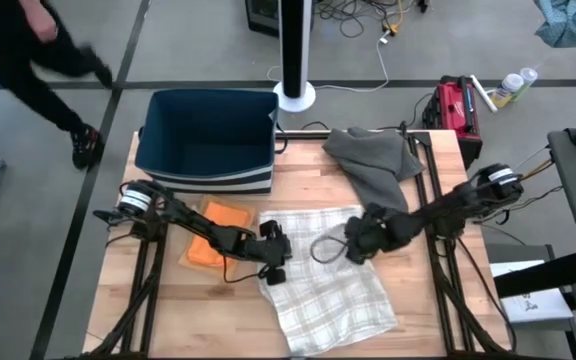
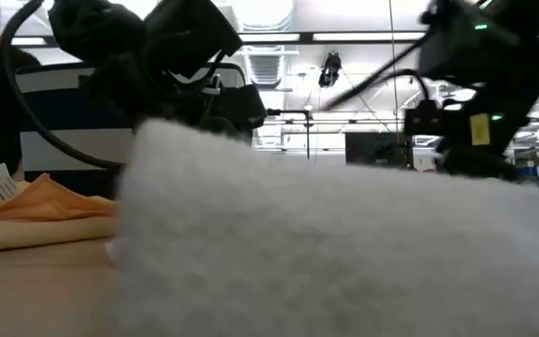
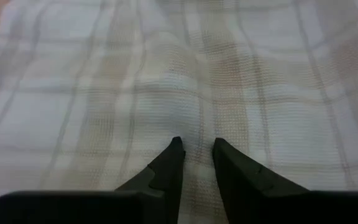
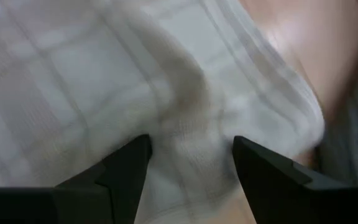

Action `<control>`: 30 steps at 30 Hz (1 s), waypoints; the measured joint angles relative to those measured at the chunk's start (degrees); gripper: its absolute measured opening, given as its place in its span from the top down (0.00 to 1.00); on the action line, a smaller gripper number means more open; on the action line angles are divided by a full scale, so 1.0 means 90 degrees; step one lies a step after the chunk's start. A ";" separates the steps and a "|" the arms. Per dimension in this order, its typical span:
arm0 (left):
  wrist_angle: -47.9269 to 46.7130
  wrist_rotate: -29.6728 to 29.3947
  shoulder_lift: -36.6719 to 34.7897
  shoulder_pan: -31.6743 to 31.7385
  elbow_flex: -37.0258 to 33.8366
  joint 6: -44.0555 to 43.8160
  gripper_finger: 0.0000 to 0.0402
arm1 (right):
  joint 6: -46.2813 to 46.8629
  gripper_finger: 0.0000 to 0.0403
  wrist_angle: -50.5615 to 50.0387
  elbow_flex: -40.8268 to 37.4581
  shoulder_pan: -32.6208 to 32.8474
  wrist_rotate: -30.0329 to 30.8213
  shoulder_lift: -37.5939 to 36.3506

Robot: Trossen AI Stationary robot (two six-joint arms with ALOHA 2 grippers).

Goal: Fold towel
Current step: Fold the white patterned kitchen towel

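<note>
The plaid towel (image 1: 328,275) lies spread at the lower centre of the table (image 1: 168,310). The left gripper (image 1: 275,262) stands slightly open over the towel's left part. The right gripper (image 1: 360,240) stands spread wide over its upper edge, fabric between the fingers.

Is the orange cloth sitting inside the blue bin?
No, the folded orange cloth lies on the wooden table, in front of the blue bin and left of the plaid towel.

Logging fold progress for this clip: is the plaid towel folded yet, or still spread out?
Spread out. The plaid towel lies as one open sheet on the table, with the left gripper and right gripper at its far edge.
</note>
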 joint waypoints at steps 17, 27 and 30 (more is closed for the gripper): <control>-0.1168 -0.1136 -0.1211 0.0885 -0.0040 0.0707 0.75 | -0.3737 0.42 0.0485 0.0709 -0.1757 0.0022 -0.0515; -0.0400 -0.0545 -0.0659 0.0616 -0.0057 0.0659 0.76 | -0.3377 0.44 0.0460 0.0514 -0.2568 -0.0927 -0.0020; -0.0330 -0.0559 -0.0331 0.0560 -0.0055 0.0538 0.75 | -0.3605 0.45 0.1040 0.0668 -0.3092 -0.1815 0.0580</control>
